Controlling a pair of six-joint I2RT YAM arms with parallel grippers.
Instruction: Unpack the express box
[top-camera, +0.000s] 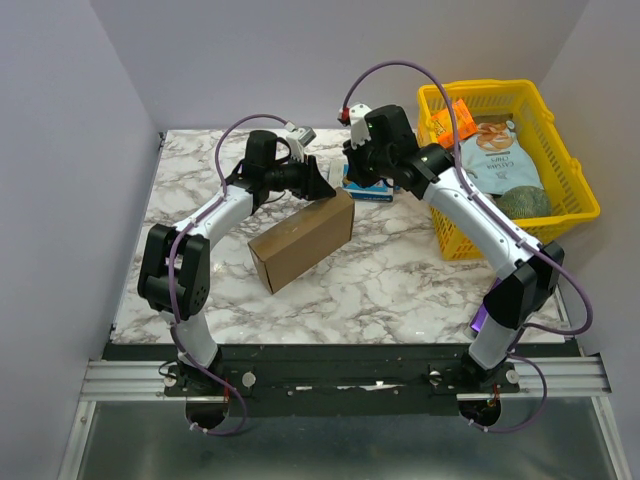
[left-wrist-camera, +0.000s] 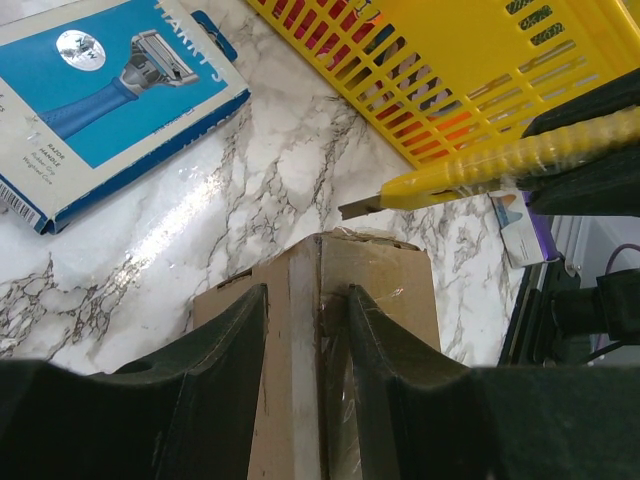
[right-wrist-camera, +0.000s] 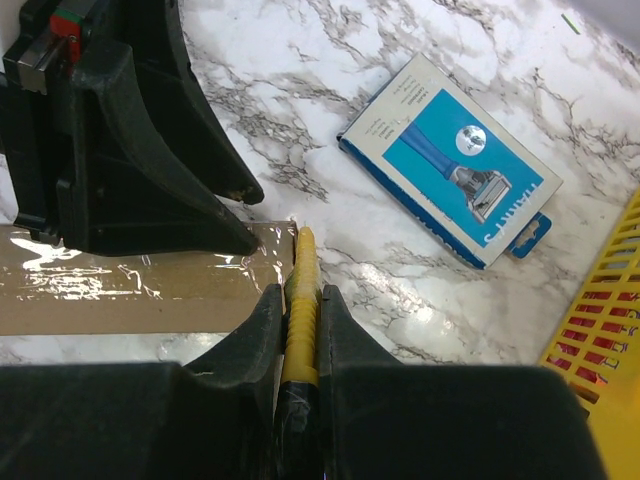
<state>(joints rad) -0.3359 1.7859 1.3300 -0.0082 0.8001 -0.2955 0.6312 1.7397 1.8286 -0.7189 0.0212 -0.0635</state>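
The left gripper (left-wrist-camera: 305, 300) is resting against the express box (top-camera: 300, 240), which is lying left of the bench's middle, probably to steady it for cutting. The right gripper (right-wrist-camera: 298, 300) is pinching a yellow knife (right-wrist-camera: 303, 255), aiming its blade at the box's taped end.

Your marble table (top-camera: 400, 285) carries several items. Express box (top-camera: 300, 240) sits ctr-left, blue box (left-wrist-camera: 110, 100) just behind it, yellow basket (top-camera: 578, 195) at the far-right corner.

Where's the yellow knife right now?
Right wrist view: the yellow knife is pinched in the right fingers, tip by the taped brown box, left of the blue razor box.
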